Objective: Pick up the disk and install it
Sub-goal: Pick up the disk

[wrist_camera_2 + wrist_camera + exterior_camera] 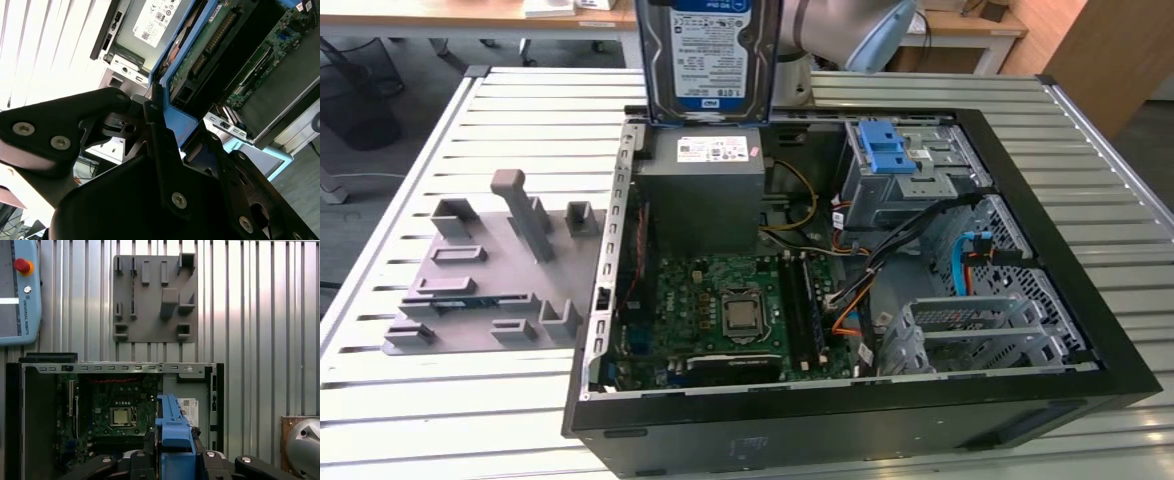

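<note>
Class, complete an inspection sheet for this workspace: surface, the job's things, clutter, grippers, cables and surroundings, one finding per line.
Surface: slatted metal table, carrying an open computer case.
Job's things: disk held upright in the air above the case's power supply, not yet installed.
Clutter: grey slotted tray on the table, at the exterior view's left of the case.
Grippers: gripper, jaws closed on the disk's blue frame.
Cables: black, orange and yellow wires loose inside the case.
Surroundings: wooden desk behind the table; controller with a red button.
</note>
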